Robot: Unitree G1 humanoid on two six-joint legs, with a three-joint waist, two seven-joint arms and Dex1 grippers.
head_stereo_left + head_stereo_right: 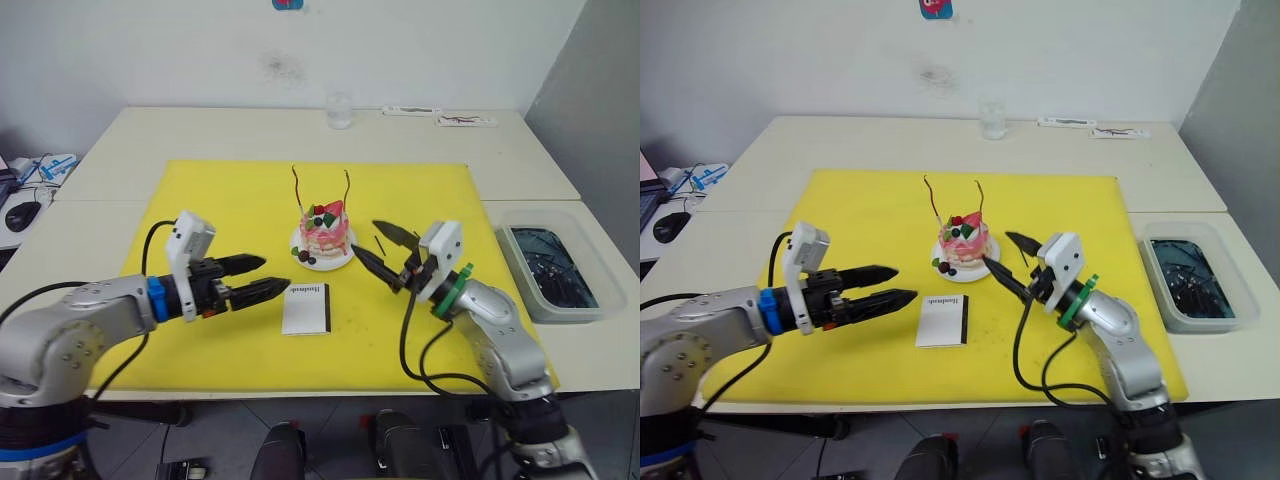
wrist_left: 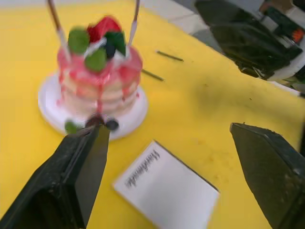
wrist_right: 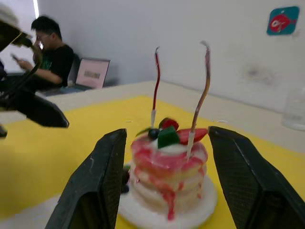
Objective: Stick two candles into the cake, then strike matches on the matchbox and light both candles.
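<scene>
The cake (image 1: 323,236) sits on its white plate (image 1: 306,260) near the middle of the yellow mat (image 1: 230,210), with both candles (image 1: 298,188) standing upright in its top, one on each side of the strawberry, their curved tips unlit. Two matches (image 2: 162,65) lie loose on the mat just beyond the plate on the robot's right, near each other but apart. The matchbox (image 1: 306,307) lies flat on the mat in front of the cake, nearer the robot, its black strip along the right edge and its lettering face up. The left gripper (image 1: 257,277) hovers just left of the matchbox, fingers spread and holding nothing, pointing toward the box. The right gripper (image 1: 385,252) hangs just right of the cake, jaws part open and empty, aimed at the cake so the cake shows between its fingers (image 3: 100,181) in the right wrist view. Farther out, a clear cup (image 1: 339,110) stands on the table (image 1: 120,150) behind the mat, and a tub (image 1: 550,265) of dark items rests on the right.
</scene>
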